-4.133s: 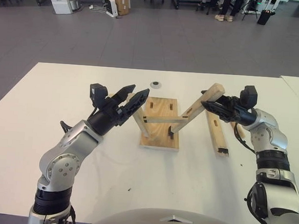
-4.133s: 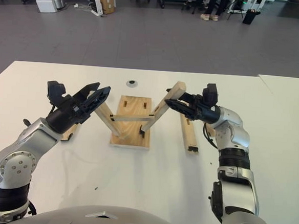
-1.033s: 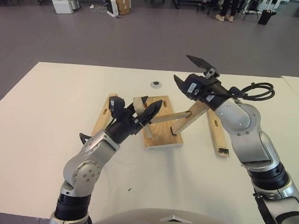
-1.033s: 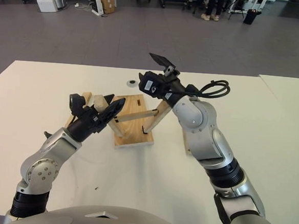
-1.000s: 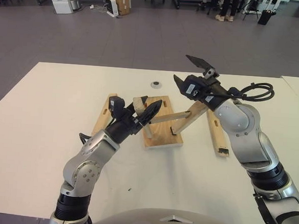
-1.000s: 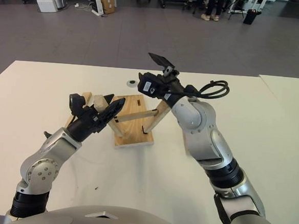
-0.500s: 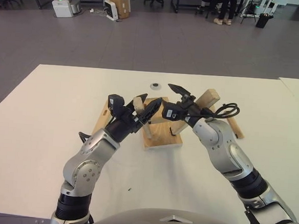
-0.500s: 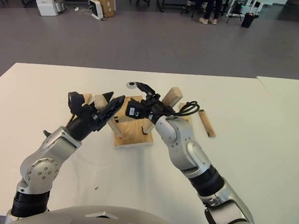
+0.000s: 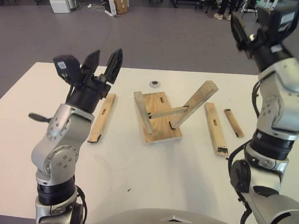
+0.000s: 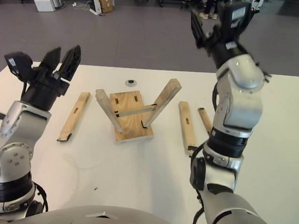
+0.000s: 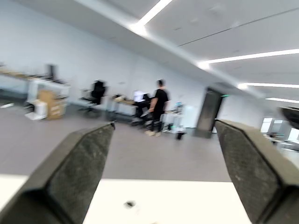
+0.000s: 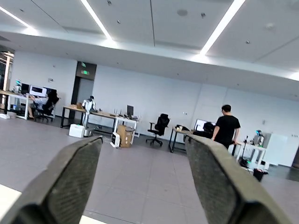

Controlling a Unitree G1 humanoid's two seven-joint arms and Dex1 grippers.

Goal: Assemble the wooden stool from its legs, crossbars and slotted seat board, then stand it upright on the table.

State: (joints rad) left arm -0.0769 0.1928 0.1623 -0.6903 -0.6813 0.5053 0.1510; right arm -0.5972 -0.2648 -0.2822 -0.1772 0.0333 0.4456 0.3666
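The pale wooden slotted seat board (image 9: 160,136) is lying on the white bench (image 9: 186,168), carrying two slanted legs (image 9: 195,102) and a thin crossbar (image 9: 163,112). Two loose legs (image 9: 102,118) and a short crossbar (image 9: 234,123) are waiting alongside, with the left gripper (image 9: 103,62) and right gripper (image 12: 142,142) hovering high, spread and empty.

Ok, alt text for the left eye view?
Half-built stool on a white table: seat board with two legs and a crossbar fitted, three loose wooden pieces beside it. Left gripper and right gripper are raised, open and empty.
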